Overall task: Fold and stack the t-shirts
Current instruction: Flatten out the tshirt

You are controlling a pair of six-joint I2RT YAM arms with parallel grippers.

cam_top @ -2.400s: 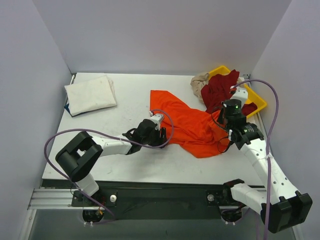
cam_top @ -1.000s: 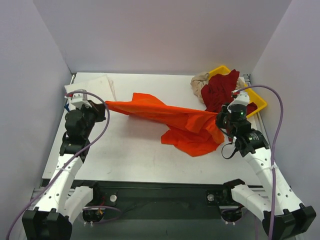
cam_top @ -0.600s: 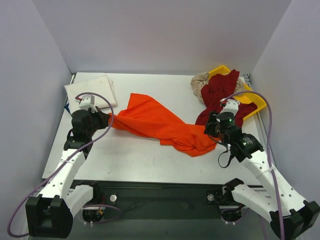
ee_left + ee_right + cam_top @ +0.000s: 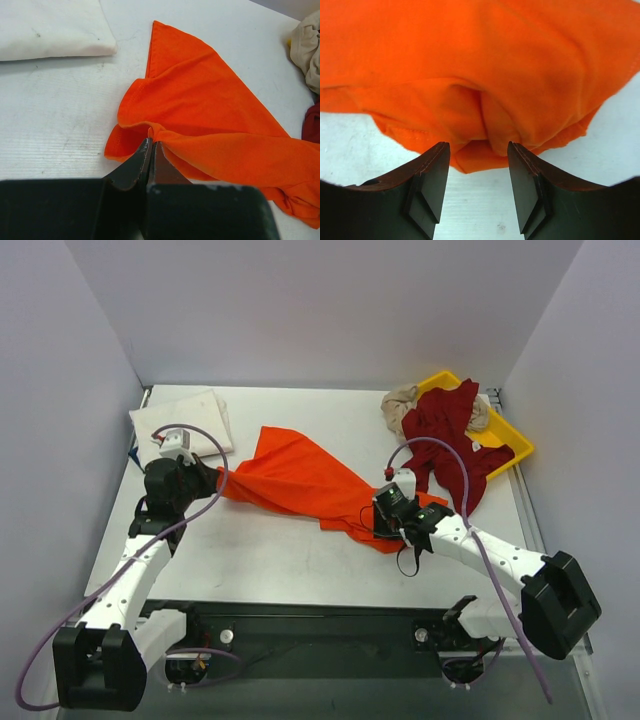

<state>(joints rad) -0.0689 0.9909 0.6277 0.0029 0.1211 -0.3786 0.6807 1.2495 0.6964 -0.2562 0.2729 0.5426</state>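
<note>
Orange shirt (image 4: 300, 480) — one of four — pinched by left tool (image 4: 151, 143); right tool (image 4: 478, 152) apart.

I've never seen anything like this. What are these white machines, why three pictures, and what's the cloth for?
They are two robot arms at the table's near edge, each with a two-finger gripper. The wide picture looks down from above; the other two come from wrist cameras. The left gripper is pinched shut on the orange shirt; the right gripper stands open at its other end. A folded white shirt lies back left; a dark red shirt and a beige shirt lie heaped at a yellow tray.
</note>
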